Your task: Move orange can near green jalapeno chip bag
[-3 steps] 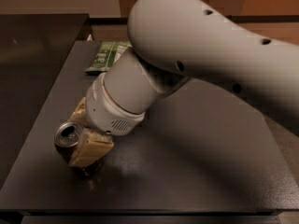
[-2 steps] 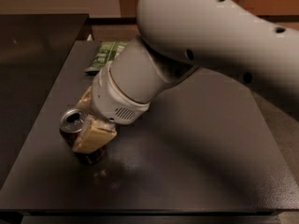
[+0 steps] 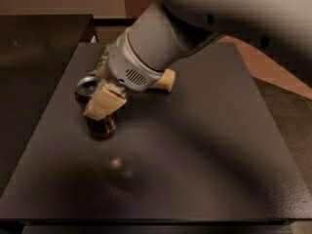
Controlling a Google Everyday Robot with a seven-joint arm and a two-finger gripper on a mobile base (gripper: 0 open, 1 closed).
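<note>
While the gripper hangs low over the left side of the dark tabletop, its cream fingers are clamped on the orange can, which tilts with its silver top toward the left. Whether the can's base touches the surface cannot be told. Beyond it, at the far left edge, a sliver of the green jalapeno chip bag shows behind the arm, near the can. A pale yellow sponge lies just right of the wrist.
</note>
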